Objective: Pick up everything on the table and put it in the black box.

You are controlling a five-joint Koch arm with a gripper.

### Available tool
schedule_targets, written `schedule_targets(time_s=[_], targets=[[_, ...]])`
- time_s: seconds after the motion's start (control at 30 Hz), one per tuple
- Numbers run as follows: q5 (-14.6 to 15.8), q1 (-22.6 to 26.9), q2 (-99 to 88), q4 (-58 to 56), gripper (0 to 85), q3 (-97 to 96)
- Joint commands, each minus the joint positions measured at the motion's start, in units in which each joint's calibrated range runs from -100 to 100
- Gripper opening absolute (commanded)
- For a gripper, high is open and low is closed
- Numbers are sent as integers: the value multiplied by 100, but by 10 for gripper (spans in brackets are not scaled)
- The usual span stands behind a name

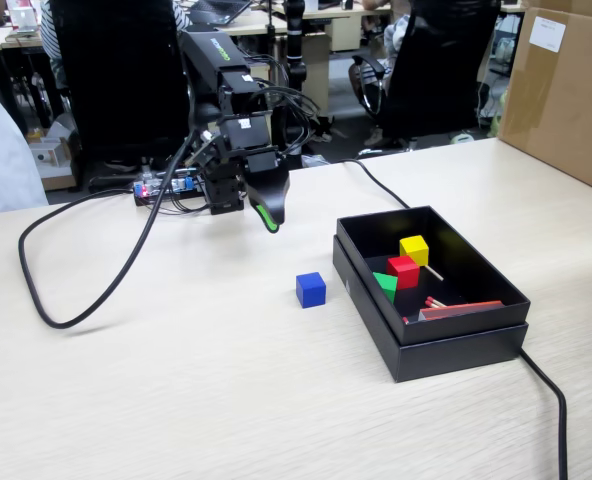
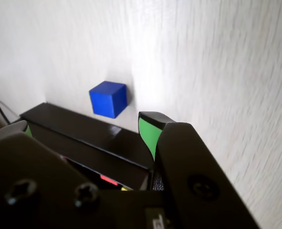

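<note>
Blue cube [image 1: 311, 289] is the one block left on the table [image 1: 176, 380], sitting flat with a corner edge turned toward the fixed camera, just beside the left long wall of the black box [image 1: 446, 345] but not touching it. Working out from the gripper [image 1: 266, 212]: it hangs in the air above the table, behind and to the left of the blue cube in the fixed view, holding nothing. In the wrist view its two green-lined fingers stand spread apart [image 2: 84, 129], one green pad [image 2: 148, 133] at centre and the other just peeping in at the left edge, with the blue cube [image 2: 107, 98] and the box wall [image 2: 84, 129] showing through the gap. The box is a shallow rectangle whose long axis runs from the near right toward the far left in the fixed view. Inside it lie the yellow cube [image 1: 414, 249] farthest back, the red cube [image 1: 404, 271] touching it in front, and the green cube [image 1: 385, 286], which looks tilted against the red one. Red-tipped matchsticks [image 1: 456, 307] lie in the near end of the box. A black cable [image 1: 76, 270] loops across the table to the left of the arm.
</note>
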Motion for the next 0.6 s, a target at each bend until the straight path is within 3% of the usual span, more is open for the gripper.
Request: schedule_targets(time_s=[0.0, 0.57], targets=[[34, 39, 582, -654, 461, 1008], [-39, 147, 4804, -1768, 467, 3737]])
